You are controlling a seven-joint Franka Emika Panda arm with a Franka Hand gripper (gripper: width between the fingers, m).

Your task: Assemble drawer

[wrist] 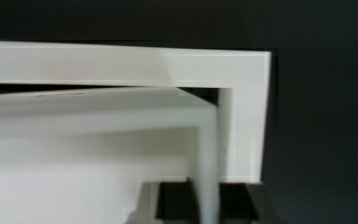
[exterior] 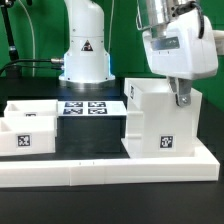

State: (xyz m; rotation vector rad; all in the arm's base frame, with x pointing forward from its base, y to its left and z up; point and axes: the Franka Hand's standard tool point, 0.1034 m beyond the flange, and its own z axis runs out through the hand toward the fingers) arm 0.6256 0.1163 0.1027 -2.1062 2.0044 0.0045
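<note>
On the exterior view's left, two shallow white trays sit together on the dark table (exterior: 212,112). The front tray (exterior: 40,147) shows a square tag on its near face, and the rear tray (exterior: 35,106) is touching it from behind. Just right of them, the marker board (exterior: 85,108) lies flat in front of my arm's base (exterior: 85,55). The long low white wall (exterior: 110,170) runs along the near edge, in front of everything.

Further right stands the tall boxy drawer shell (exterior: 160,125), upright and open at the top, with a tag on its near face and its base against the low wall. My claw (exterior: 181,98) hangs directly over the shell's right side, and one silver-grey finger reaches down to the top rim there.

From my wrist, I see a corner of the shell (wrist: 123,65) close up, with a thin, blurred white wall running away from it. My claw stands nearly shut, and most likely it has hold of that rim.
</note>
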